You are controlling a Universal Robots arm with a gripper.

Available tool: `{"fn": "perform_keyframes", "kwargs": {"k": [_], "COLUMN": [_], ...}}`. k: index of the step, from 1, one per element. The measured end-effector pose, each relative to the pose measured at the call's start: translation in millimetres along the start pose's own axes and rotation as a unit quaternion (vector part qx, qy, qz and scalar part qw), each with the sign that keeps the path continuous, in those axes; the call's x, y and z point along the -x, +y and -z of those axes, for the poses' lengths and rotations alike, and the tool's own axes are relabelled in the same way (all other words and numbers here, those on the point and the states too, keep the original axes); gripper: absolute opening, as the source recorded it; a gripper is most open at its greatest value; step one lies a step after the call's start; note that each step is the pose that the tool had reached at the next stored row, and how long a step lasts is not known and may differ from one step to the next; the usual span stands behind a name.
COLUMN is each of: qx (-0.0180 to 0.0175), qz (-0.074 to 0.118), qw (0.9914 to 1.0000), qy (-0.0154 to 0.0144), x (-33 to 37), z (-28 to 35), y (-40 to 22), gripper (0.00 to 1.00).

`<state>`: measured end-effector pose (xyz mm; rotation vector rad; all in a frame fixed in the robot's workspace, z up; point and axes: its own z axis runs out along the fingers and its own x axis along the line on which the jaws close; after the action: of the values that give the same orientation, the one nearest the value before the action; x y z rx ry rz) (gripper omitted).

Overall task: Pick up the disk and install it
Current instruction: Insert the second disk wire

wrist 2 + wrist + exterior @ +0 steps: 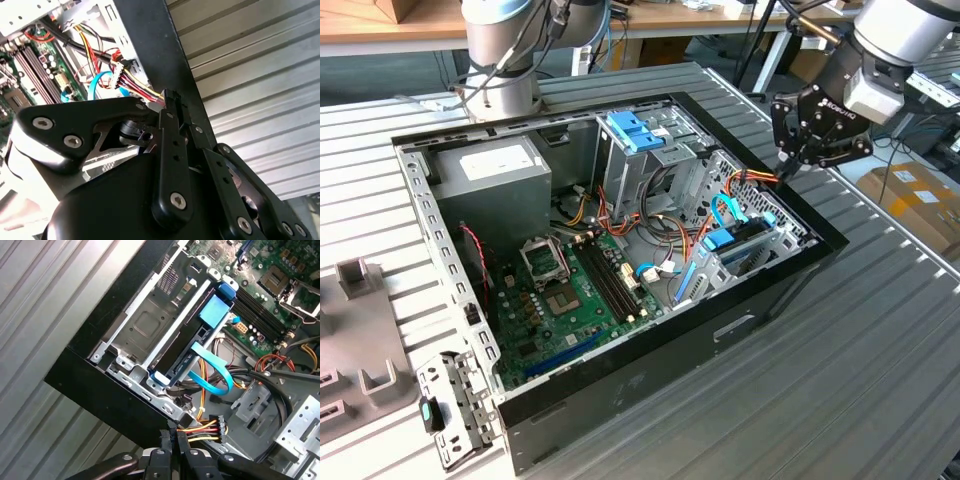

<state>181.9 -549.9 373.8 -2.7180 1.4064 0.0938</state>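
**Desk:** Where is the claw, and how does it stand?

**Photographer:** The gripper (783, 172) hangs at the black rim of the open computer case (650, 370), on the exterior view's right. In both wrist views its jaws are drawn together with only a small gap. The tips (169, 97) (172, 436) sit right against a bundle of red, yellow and black wires (200, 430). The wires are caught between them.

**Desk:** And the disk?

**Photographer:** The disk (185, 357) is not in the claw. It stands on edge in the metal cage (145, 325) at the case's right corner, with blue rails at its ends. A light-blue flat cable (215, 365) loops off it. In the exterior view the disk (748, 243) lies just below the claw, inside the case.

**Desk:** Any writing?

**Photographer:** There is white lettering on the claw's body and a white sticker (490, 165) on the grey box; the sticker's print is too small to read.

**Desk:** What surrounds it?

**Photographer:** A green motherboard (570, 290) covers the case floor. A blue latch (632, 130) tops the upper bay. The case rests on a slatted grey table (880, 330).
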Motion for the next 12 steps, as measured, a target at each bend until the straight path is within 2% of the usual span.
{"fn": "perform_keyframes", "kwargs": {"k": [1,2,7,12], "qx": [-0.0015,-0.0018,-0.0019,-0.0020], "qz": [-0.016,-0.020,-0.020,-0.020], "qw": [0.99987,0.99980,0.99980,0.99980], "qy": [0.0007,0.0008,0.0008,0.0009], "x": [0.0,0.2,0.9,7.4], "z": [-0.2,-0.3,-0.2,-0.5], "y": [0.0,0.3,1.4,11.0], "gripper": [0.16,0.16,0.16,0.16]}}
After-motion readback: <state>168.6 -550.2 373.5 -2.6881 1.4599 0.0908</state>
